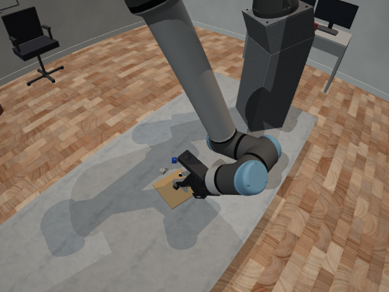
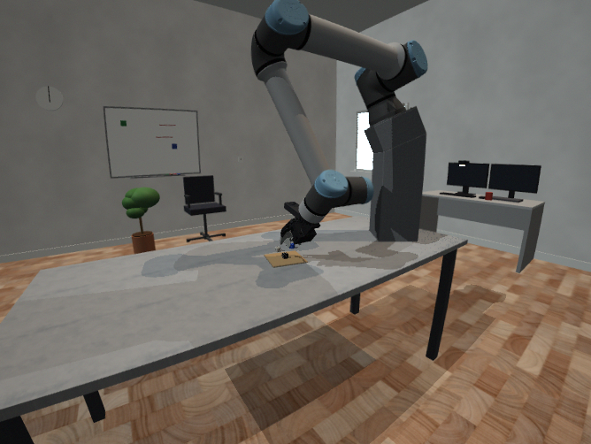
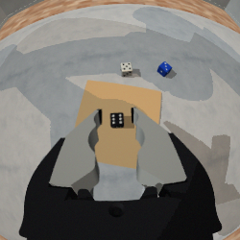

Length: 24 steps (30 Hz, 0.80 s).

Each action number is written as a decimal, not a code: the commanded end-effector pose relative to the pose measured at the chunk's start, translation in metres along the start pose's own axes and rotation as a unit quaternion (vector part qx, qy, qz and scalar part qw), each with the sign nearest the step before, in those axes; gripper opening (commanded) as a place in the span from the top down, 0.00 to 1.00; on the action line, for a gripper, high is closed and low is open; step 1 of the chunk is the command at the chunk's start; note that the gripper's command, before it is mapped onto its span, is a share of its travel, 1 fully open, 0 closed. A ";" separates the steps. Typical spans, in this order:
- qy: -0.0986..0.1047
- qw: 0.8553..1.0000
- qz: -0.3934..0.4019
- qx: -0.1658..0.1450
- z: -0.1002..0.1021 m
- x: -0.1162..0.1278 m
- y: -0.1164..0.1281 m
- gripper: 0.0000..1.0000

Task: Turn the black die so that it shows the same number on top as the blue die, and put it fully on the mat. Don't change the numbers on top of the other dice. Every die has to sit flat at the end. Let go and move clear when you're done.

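Note:
The black die (image 3: 117,120) sits flat on the tan mat (image 3: 126,99) and shows six pips on top in the wrist view. It also shows in the exterior view (image 2: 285,256). My gripper (image 3: 116,109) hangs above it. The fingers stand either side of the die with a gap on each side and do not touch it. In the exterior view my gripper (image 2: 287,240) is clearly higher than the mat (image 2: 285,259). The blue die (image 3: 164,68) and the white die (image 3: 127,68) lie on the table beyond the mat's far edge. I cannot read the blue die's top number.
The arm's grey pedestal (image 1: 273,68) stands at the back of the table. The blue die (image 1: 173,160) and the white die (image 1: 162,170) lie close to the mat (image 1: 171,192). The table edge runs to the right.

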<state>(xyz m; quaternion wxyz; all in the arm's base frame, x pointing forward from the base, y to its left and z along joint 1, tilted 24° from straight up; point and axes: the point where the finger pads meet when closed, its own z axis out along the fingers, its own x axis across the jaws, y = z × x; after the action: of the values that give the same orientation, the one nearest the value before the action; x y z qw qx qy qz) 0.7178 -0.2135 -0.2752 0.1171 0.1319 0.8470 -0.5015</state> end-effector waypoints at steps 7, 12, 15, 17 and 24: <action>0.000 1.000 0.000 0.000 0.011 0.000 0.011 0.79; 0.000 1.000 0.000 0.000 0.018 0.000 0.018 0.79; 0.000 1.000 0.000 0.000 0.022 0.000 0.022 0.79; 0.000 1.000 0.000 0.000 0.025 0.000 0.025 0.79; 0.000 1.000 0.000 0.000 0.031 0.000 0.031 0.79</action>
<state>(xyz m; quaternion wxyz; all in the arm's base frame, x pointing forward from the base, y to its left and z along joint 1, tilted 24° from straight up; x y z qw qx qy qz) 0.7289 -0.2250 -0.3107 0.1171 0.1319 0.8470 -0.5015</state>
